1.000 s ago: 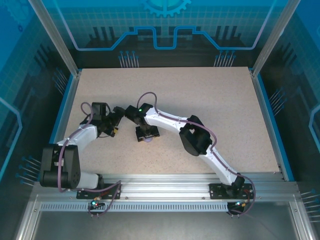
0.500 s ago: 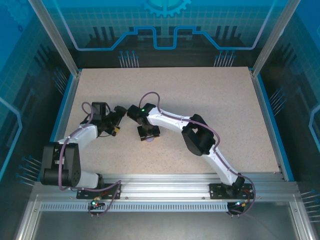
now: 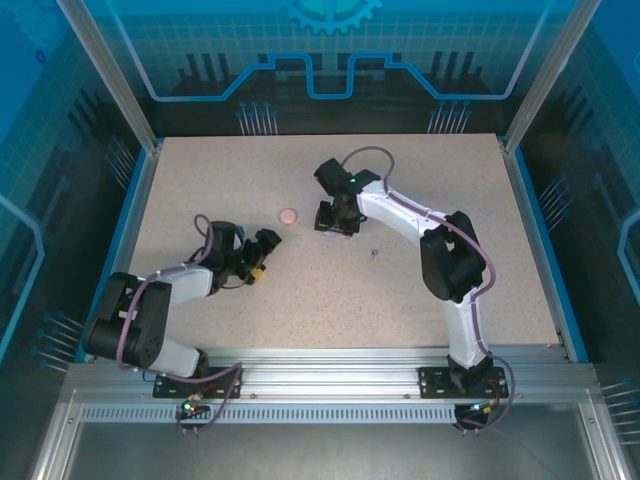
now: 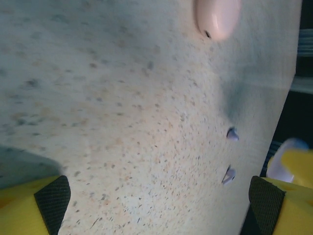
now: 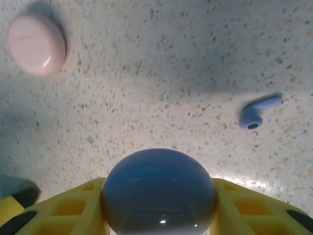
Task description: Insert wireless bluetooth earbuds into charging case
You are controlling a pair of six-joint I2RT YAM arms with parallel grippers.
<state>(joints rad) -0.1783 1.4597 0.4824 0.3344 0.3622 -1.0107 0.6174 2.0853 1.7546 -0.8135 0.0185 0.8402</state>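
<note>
From above, the risk I am weighing is the lavender earbud [image 3: 373,253] lying loose near the middle of the desk. It is close beside my right claw [image 3: 333,222], on the side toward the near-right corner, and if I am sweeping that arm low, a finger could be flicking the tiny thing away. My right arm is reaching long from the near edge, elbow raised, wrist tipped down just beyond the desk's middle. The pink case [image 3: 288,215] is sitting a little to its left, apart from it. My left arm is lying low over the near-left part of the desk, my left claw [image 3: 264,255] pointing toward the middle. Through my left wrist, that claw [image 4: 159,200] is standing wide apart and gripping nothing. A lavender earbud [image 4: 233,133] and a second earbud [image 4: 228,175] are lying close together ahead of it, so closing on one could be knocking the other aside. The pink case [image 4: 217,17] is resting nearer, off to one side. Through my right wrist, my right claw [image 5: 159,213] is clamping the round lavender case [image 5: 159,186] between its yellow fingers. The dome is looking smooth and shut, so I am judging that it could be squirting out under the squeeze, and that no bud is going in until the lid is opening. The lavender earbud [image 5: 259,112] is lying on the bare desk ahead and to one side, and the pink case [image 5: 36,43] well apart on the other.
</note>
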